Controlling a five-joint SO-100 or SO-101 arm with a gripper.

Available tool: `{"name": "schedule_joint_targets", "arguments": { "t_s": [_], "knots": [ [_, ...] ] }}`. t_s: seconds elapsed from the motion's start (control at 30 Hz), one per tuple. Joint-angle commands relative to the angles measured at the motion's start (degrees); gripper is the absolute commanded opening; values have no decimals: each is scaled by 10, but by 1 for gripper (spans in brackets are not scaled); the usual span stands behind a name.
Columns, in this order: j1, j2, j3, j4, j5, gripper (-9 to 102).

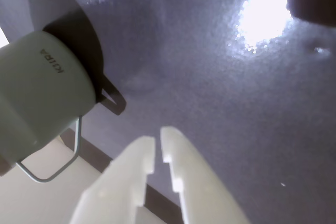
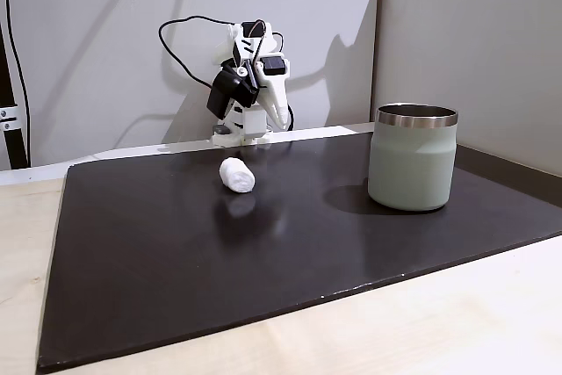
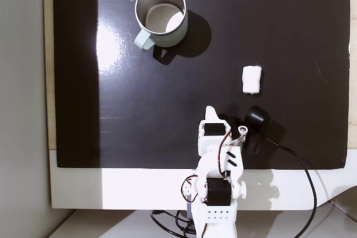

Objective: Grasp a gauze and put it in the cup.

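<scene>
Gauze [image 3: 251, 79] lies on its side on the black mat [image 3: 312, 20], a small white roll well apart from the cup [image 3: 160, 15] and nearer to our arm [image 3: 218, 176]. In the top-down fixed view we see the cup toward the far left part of the mat, upright, mouth open, its steel rim bright, with bare mat on every side of it. The gauze sits to the right of the cup in that view, with open mat between the two and more bare mat out to the right edge. In the side fixed view the gauze [image 2: 236, 175] rests in front of the folded arm [image 2: 250, 76], and the cup [image 2: 413, 157] stands off to the right, nearer the mat's front edge. In the wrist view our gripper [image 1: 157, 142] hangs above the mat with its two white fingers [image 1: 137, 166] nearly together, only a thin slit between them, holding nothing. The cup [image 1: 37, 93] stands at the left edge of that view.
</scene>
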Motion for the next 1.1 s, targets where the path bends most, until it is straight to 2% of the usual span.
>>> {"name": "schedule_joint_targets", "arguments": {
  "t_s": [0.0, 0.83, 1.07],
  "knots": [
    [-21, 5, 2, -33, -13, 0],
    [-22, 5, 6, -49, -47, 0],
    [-2, 5, -60, 8, -68, 0]
  ]
}}
